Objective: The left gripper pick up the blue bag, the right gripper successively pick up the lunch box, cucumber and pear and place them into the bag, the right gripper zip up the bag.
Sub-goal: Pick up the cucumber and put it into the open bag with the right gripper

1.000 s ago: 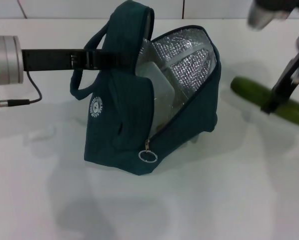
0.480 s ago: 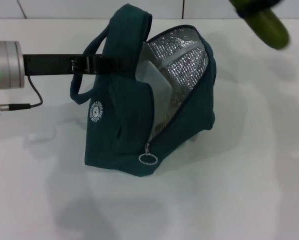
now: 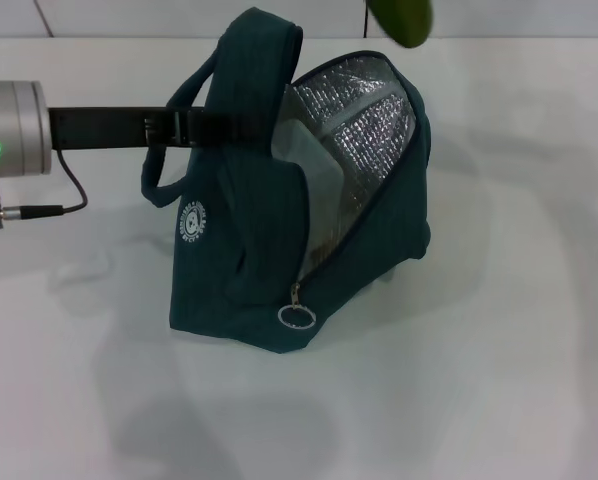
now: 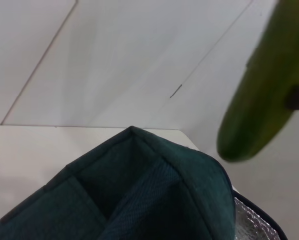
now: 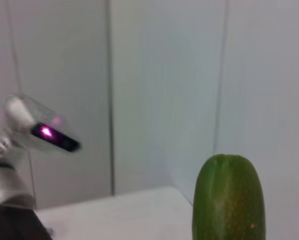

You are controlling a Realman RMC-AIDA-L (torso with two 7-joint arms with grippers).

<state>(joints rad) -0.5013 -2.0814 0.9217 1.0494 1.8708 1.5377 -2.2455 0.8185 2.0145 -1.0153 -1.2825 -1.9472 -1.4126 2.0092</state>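
- Clearly, the left hand [image 3: 219, 128] comes in from 9 o'clock in the head view on a black arm with a silver wrist showing a green ring light; its fingers are pinched on the top flap of the blue bag [image 3: 269, 240].
- That bag stands upright on the white tabletop [image 3: 499, 380], near the middle of the head view, with its mouth gaping toward 1 o'clock and the silver foil lining showing.
- Inside the opening, the lunch box [image 3: 314, 165] leans against the lining, its pale translucent side visible.
- At the bag's front, toward 6 o'clock, the ring zip pull [image 3: 296, 315] hangs at the low end of the open zip; the round white logo [image 3: 192, 221] sits on the side panel at 9 o'clock.
- At 12 o'clock, above the bag's mouth, the tip of the cucumber [image 3: 401, 20] is in the air at the picture's edge.
- Whether the right hand, gripping the cucumber, is spread or pressed together I cannot tell; only a small dark part touches the cucumber in the left wrist view.
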